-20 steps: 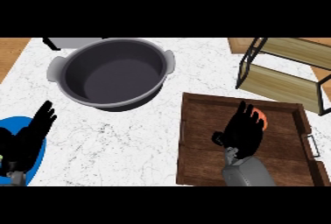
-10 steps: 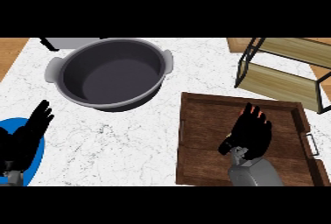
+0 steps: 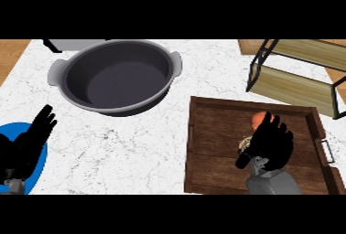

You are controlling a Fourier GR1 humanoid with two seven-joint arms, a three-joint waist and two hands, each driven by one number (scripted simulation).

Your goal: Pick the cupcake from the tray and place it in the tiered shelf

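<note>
Under R robot hand point(image 3: 270, 147), cupcake point(image 3: 259, 119) peeks out, mid tray point(image 3: 216, 160).

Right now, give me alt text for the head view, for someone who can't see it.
The robot's right hand, fingers open, is over a cream, brown-striped cupcake and a round orange-red item on a wooden tray, partly hiding them. A tiered shelf stands beyond the tray, a dark grey pot sits to its left, and the left hand rests open over a blue plate.

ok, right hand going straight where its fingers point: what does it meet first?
Probably the round orange-red item at the fingertips of the black right hand over the brown wooden tray; height unclear.
</note>
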